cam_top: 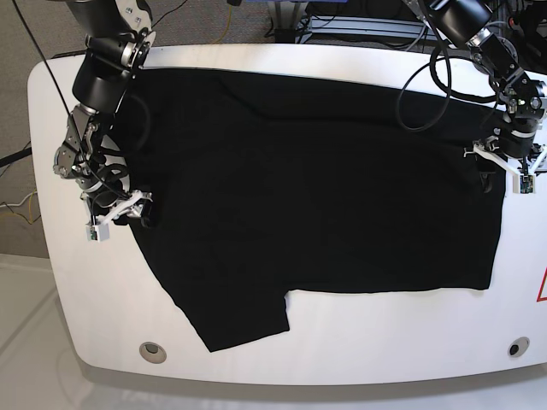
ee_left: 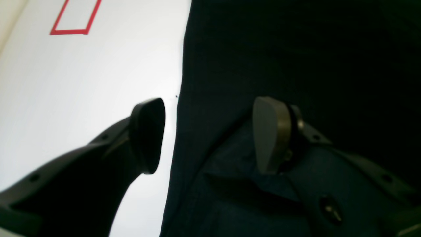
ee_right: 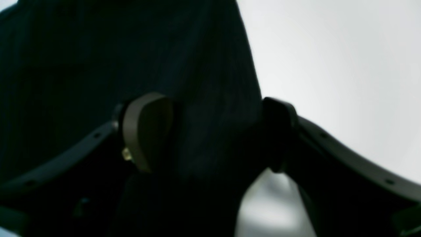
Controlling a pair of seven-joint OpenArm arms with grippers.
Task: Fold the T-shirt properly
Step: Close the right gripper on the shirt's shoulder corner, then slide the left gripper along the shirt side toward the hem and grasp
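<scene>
The black T-shirt (cam_top: 316,188) lies spread flat on the white table (cam_top: 367,354), with one sleeve (cam_top: 235,320) pointing to the front edge. My left gripper (cam_top: 496,169) sits at the shirt's right edge. In the left wrist view it (ee_left: 210,135) is open, one finger (ee_left: 148,135) over bare table and the other pad (ee_left: 271,135) over the cloth (ee_left: 296,49). My right gripper (cam_top: 135,207) is at the shirt's left edge. It (ee_right: 212,135) is also open, with dark cloth (ee_right: 131,49) filling the gap between its fingers.
A red tape rectangle (ee_left: 75,16) is marked on the table beyond the left gripper, and a red mark (cam_top: 542,286) shows at the base view's right border. Two round holes (cam_top: 153,350) (cam_top: 513,348) sit near the table's front edge. Cables hang behind the table.
</scene>
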